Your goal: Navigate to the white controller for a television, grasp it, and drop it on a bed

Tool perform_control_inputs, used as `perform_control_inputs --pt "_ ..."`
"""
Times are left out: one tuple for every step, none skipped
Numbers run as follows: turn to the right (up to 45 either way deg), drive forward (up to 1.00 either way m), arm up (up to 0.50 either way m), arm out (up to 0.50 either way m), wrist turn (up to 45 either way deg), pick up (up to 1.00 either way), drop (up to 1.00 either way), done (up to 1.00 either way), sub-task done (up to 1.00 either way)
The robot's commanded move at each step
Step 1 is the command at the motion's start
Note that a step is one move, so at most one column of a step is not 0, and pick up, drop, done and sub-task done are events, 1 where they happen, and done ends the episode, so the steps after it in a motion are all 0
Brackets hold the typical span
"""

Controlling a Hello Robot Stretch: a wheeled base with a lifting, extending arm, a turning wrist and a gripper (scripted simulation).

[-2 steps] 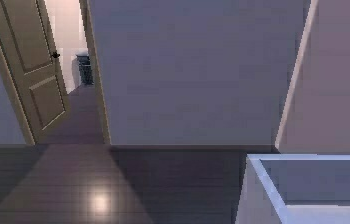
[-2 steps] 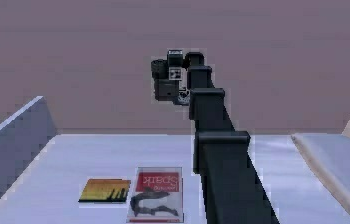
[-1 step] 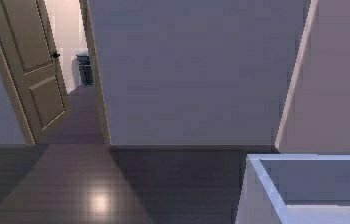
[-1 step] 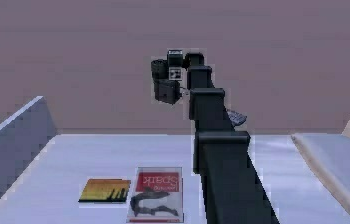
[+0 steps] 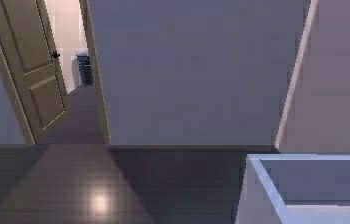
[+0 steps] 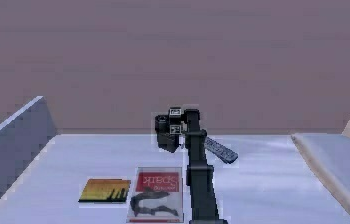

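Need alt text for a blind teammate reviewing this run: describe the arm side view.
A dark arm reaches out over a pale flat surface, its claw at the far end; whether it holds anything cannot be told. A grey remote-shaped thing shows just right of the arm, and a dark book and a red-topped one lie left of it.

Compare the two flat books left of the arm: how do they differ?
Colour: the dark book has yellow-orange bands; the white book has red print above a black shape. Size: the white book looks larger than the dark book. Place: the white book lies beside the arm bar, the dark book farther left. Both lie flat on the pale surface.
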Motion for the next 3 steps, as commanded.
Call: perform_control_inputs --pt "0.0 0.0 -0.32 0.0 0.0 0.0 0.0 0.0 0.0" --pt "0.0 0.0 0.0 0.0 0.0 0.0 1.0 0.0 0.0" --pt "0.0 0.0 0.1 0.0 0.0 0.0 0.0 0.0 0.0"
